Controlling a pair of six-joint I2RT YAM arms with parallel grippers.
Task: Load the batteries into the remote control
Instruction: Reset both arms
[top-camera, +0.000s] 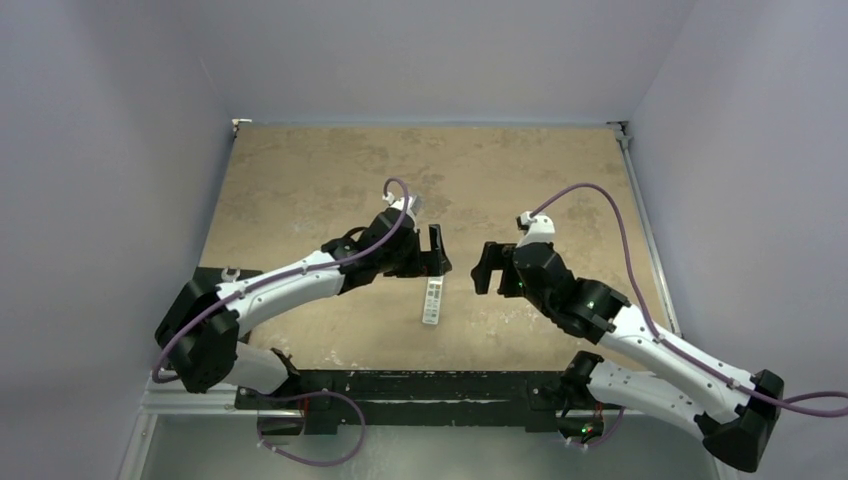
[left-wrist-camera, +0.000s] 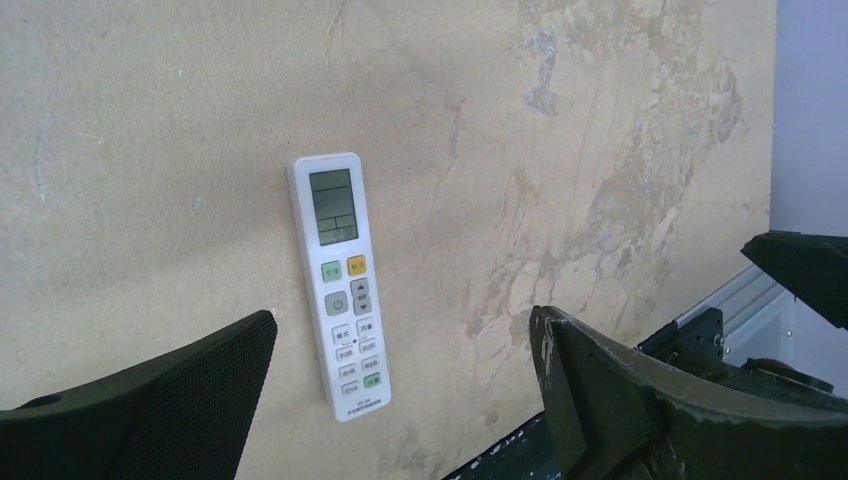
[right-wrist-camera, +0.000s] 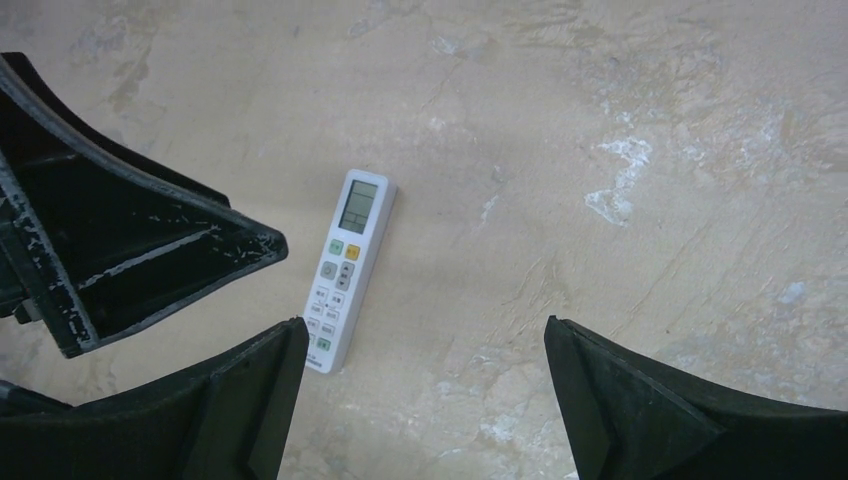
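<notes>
The white remote control (top-camera: 432, 300) lies flat on the tan table, buttons and screen facing up. It shows in the left wrist view (left-wrist-camera: 339, 286) and in the right wrist view (right-wrist-camera: 344, 269). My left gripper (top-camera: 437, 252) is open and empty, hovering well above the remote's far end. My right gripper (top-camera: 486, 270) is open and empty, a little to the right of the remote. In the right wrist view, the left gripper's finger (right-wrist-camera: 150, 240) shows at left. No batteries are in view.
The tan table (top-camera: 320, 170) has a black front edge strip (top-camera: 400, 382) near the arm bases. Grey walls close in on the left, back and right.
</notes>
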